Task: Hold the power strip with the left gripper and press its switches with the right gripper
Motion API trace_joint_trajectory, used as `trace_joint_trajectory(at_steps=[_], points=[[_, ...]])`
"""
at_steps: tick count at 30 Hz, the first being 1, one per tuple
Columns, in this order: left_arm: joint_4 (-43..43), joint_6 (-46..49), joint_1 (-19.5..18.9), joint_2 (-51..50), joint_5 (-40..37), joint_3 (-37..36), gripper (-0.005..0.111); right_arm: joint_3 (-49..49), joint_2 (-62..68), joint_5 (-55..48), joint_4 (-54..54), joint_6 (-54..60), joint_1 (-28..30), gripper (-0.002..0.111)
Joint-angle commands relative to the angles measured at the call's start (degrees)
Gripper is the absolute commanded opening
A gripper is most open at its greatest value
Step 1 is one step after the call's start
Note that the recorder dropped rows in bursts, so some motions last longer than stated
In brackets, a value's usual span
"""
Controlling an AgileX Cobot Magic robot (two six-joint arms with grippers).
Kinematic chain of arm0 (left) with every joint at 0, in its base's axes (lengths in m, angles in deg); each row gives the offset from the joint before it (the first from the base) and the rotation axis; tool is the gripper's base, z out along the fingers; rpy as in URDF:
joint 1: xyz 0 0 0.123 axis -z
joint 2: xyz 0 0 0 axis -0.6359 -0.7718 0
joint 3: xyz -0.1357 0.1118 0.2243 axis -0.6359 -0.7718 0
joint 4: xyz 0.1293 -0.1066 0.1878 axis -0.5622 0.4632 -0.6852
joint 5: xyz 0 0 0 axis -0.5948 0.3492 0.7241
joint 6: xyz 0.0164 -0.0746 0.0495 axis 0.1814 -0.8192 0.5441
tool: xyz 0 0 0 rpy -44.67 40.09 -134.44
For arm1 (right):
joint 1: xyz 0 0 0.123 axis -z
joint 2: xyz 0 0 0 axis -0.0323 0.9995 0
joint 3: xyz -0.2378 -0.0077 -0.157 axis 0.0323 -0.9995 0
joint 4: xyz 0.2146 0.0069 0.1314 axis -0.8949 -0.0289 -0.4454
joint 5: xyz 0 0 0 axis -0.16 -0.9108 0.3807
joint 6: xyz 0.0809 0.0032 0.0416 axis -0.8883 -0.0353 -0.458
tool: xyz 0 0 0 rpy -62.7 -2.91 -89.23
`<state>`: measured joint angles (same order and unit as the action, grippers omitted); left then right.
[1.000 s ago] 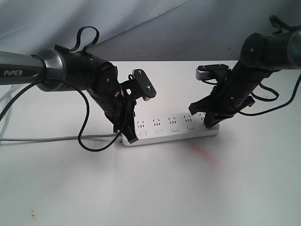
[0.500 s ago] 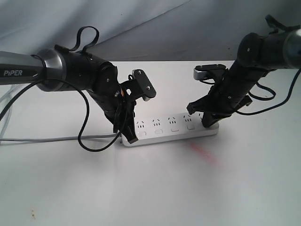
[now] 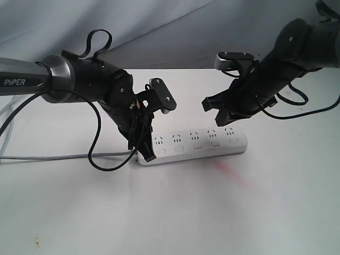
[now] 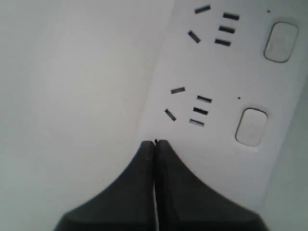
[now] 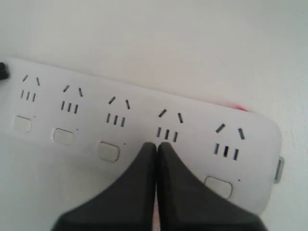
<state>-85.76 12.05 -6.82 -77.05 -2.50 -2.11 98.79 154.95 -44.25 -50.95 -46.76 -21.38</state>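
Observation:
The white power strip [image 3: 197, 151] lies flat on the table, its five switches [image 3: 197, 146] in a row under the sockets. My left gripper [image 3: 148, 155], on the arm lettered "PiPER", is shut, its tips resting on the strip's left end by the cord. In the left wrist view the power strip [image 4: 216, 72] shows two switches [image 4: 251, 126] beyond the shut left gripper [image 4: 155, 143]. My right gripper [image 3: 229, 121] is shut and hovers above the strip's right half, not touching it. In the right wrist view the right gripper [image 5: 157, 145] hides the fourth of the switches [image 5: 109, 150].
A thin grey cord [image 3: 64, 156] runs from the strip's left end to the table's left edge. A black cable [image 3: 96, 143] loops down from the left arm. A faint red mark [image 3: 229, 173] lies on the table in front of the strip. A grey backdrop [image 3: 159, 26] rises behind.
My right gripper has lifted off the strip's right end and moved up and slightly left. The left gripper and the strip have not moved.

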Motion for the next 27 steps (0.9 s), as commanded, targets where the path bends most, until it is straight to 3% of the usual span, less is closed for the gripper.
trace_joint_trajectory(at_steps=[1,10,27], points=[[0.13,-0.52,0.25,-0.42,-1.09,0.03,0.000,-0.24,-0.02,-0.10,0.25,1.51,-1.67,0.000],[0.57,-0.52,0.25,-0.42,-1.09,0.03,0.000,-0.24,0.84,-0.63,7.76,-3.51,-3.17,0.000],[0.58,-0.52,0.25,-0.42,-0.99,0.03,0.000,-0.24,7.04,0.22,8.35,-3.62,-3.63,0.000]])
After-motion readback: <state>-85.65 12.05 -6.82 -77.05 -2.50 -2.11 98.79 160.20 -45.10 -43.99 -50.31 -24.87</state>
